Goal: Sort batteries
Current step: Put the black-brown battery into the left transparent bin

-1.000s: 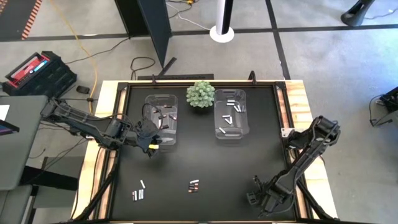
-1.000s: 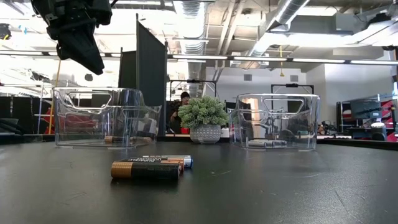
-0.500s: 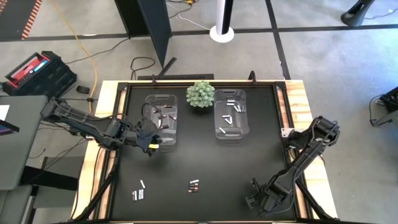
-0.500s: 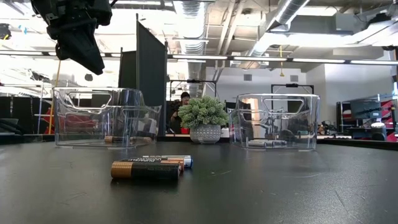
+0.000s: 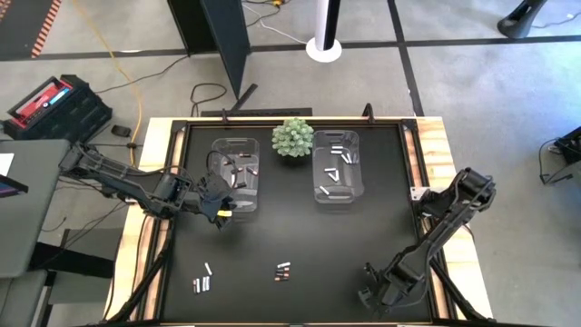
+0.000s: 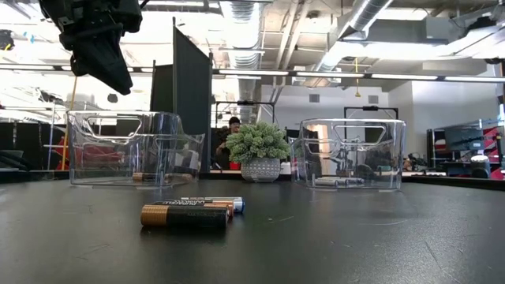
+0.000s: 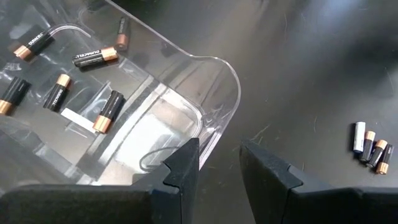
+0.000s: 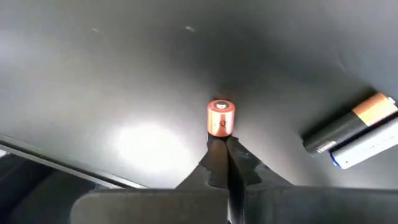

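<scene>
At the near right edge, the right gripper has just pressed its fingers together. A copper-ended battery sits just past the tips, not between them, so the pinch has probably missed and needs retrying. Two more cells lie nearby, and other loose batteries wait near left. Farther back, the left gripper hovers, spread and empty, over the left bin of dark cells. Pale ones fill the right bin.
</scene>
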